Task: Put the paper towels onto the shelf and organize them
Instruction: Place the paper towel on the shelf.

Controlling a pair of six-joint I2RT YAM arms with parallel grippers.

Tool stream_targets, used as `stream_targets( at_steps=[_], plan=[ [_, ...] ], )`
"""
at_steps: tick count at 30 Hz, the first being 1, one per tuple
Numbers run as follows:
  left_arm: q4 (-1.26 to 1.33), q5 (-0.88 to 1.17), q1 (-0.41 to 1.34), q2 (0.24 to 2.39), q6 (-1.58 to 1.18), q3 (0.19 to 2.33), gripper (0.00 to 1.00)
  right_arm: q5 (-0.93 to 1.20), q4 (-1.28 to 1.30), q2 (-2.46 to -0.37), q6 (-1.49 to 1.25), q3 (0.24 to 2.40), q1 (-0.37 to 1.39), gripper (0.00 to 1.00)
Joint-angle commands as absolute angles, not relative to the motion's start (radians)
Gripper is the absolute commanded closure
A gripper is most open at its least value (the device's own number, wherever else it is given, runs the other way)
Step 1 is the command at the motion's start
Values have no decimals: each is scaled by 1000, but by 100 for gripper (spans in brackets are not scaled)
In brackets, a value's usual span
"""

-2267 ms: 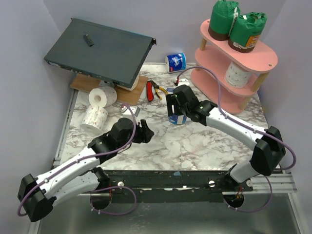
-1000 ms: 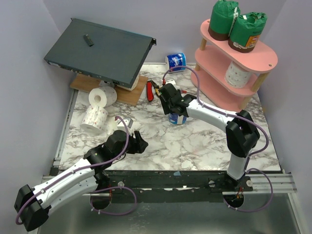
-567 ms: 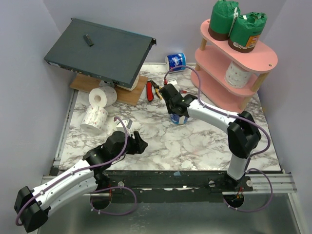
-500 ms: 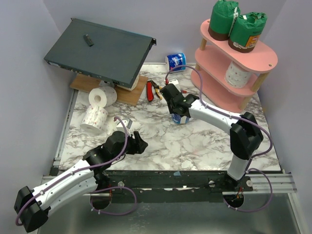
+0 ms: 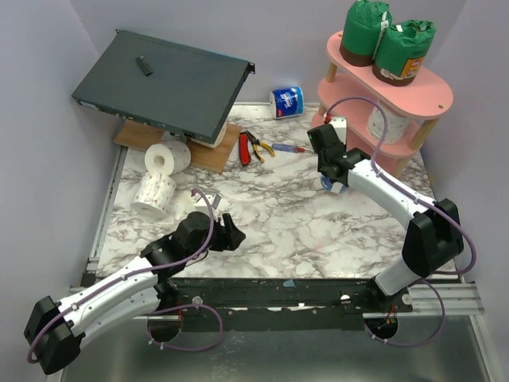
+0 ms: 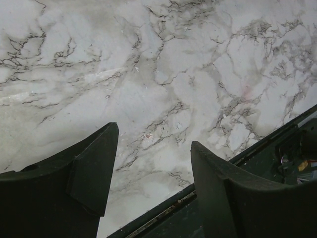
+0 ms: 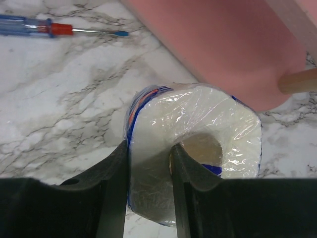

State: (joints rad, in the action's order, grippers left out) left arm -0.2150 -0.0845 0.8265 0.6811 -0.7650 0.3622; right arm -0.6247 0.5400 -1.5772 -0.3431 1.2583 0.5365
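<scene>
Two green-wrapped rolls (image 5: 365, 32) (image 5: 404, 52), three bare white rolls (image 5: 169, 157) (image 5: 154, 191) (image 5: 387, 121), two blue-and-white wrapped rolls (image 5: 288, 101) (image 7: 198, 129), one pink shelf (image 5: 433, 91), one yellow-handled pliers (image 5: 246, 147), one screwdriver (image 7: 49, 27), one dark grey box (image 5: 167, 83).

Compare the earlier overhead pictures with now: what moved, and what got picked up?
The right gripper closed its jaws on the blue-and-white roll at mid-table and carried it right, up to the pink shelf. The left gripper drew back slightly, jaws open and empty. The other rolls, pliers and grey box stayed put.

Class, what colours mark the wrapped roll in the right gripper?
Roll: white, blue and red print; right wrist view.
</scene>
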Motion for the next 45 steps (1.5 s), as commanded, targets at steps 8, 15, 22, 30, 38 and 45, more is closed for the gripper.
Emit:
stream_targets(
  at_steps=[8,15,22,30,38,45],
  plan=[
    [-113,-10,825,735,-780,342,36,-725,446,-1591,-368,1255,385,68],
    [-117,-21,824,721,-773,331,36,-770,397,-1594,-345,1232,341,68],
    [-117,-19,824,723,-768,324,36,-822,335,-1606,-317,1212,317,68],
    [-116,-15,824,724,-768,317,36,-849,274,-1624,-290,1188,278,68],
    [-120,-25,824,724,-765,317,36,-873,224,-1638,-282,1164,262,68],
    [-134,-37,824,718,-752,321,36,-880,222,-1669,-287,1164,258,65]
  ],
)
